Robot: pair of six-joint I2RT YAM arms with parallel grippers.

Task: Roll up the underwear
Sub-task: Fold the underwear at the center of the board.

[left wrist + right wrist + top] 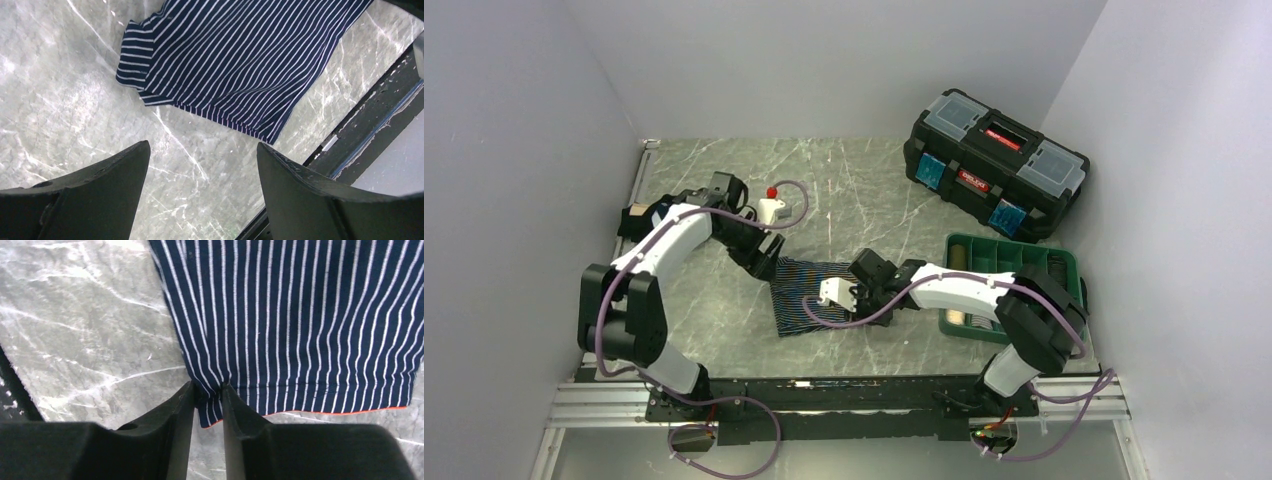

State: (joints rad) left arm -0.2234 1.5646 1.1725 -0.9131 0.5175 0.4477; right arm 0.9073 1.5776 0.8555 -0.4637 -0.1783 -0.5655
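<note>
We see open bench (854,190) behind the striped underwear (802,300), toolbox (994,165) and green tray (1024,245) blocking our right, walls (514,150) close on the left and back

So the right gripper (207,390) has its two black fingers (170,415) almost together, with one hem corner of the underwear (300,315) pinched in the narrow gap between them. The cloth is navy with thin white stripes, and a skinny orange line runs along the hem. It's lying flat on the grey marbled table (85,325). A dark strip (12,385) borders the table, well apart from the cloth.
</note>
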